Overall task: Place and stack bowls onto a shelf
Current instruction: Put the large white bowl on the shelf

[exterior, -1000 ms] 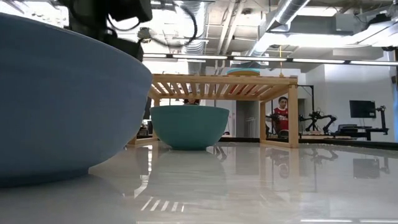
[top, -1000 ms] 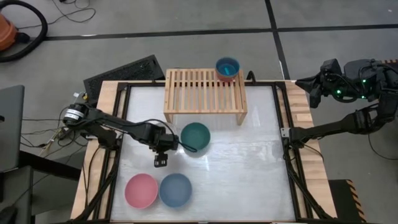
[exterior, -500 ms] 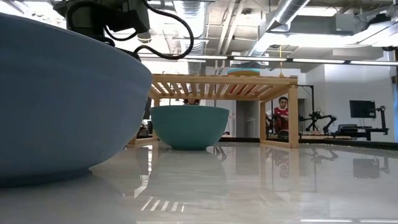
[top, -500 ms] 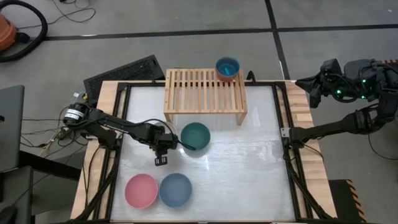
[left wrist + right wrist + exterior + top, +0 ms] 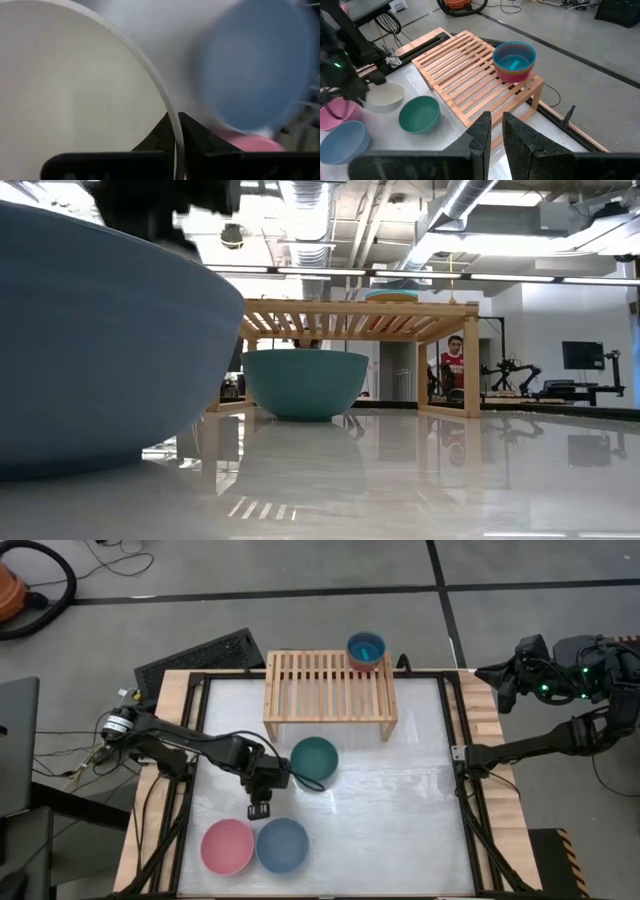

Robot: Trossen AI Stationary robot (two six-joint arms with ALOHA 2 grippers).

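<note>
My left gripper (image 5: 258, 808) (image 5: 174, 122) is at the table's left middle, shut on the cream bowl (image 5: 383, 95). This bowl is between the dark green bowl (image 5: 314, 762) and the pink bowl (image 5: 227, 846). The slate blue bowl (image 5: 282, 844) stands next to the pink one, by the near edge. The three coloured bowls rest upright on their bases. The shelf (image 5: 330, 692) stands on its side legs at the far edge. It carries a stack of small bowls (image 5: 366, 650), teal on top. My right gripper (image 5: 495, 125) hangs slightly open, high off the table's right side. My left gripper pinches the cream bowl's rim (image 5: 176, 142), with one finger (image 5: 160, 137) inside the bowl and the other (image 5: 197, 137) outside. The fingers slant steeply down, tipped toward the near edge. I cannot tell whether the bowl's base is clear of the table.
A black frame (image 5: 200, 680) runs around the glossy white table. Free tabletop lies to the right of the dark green bowl and in front of the shelf. A person in red (image 5: 452, 365) sits in the room beyond the shelf.
My left gripper has shut on the cream bowl's rim. It has then risen and shifted a little toward the near edge, tipping as it went. My right arm has kept still.
</note>
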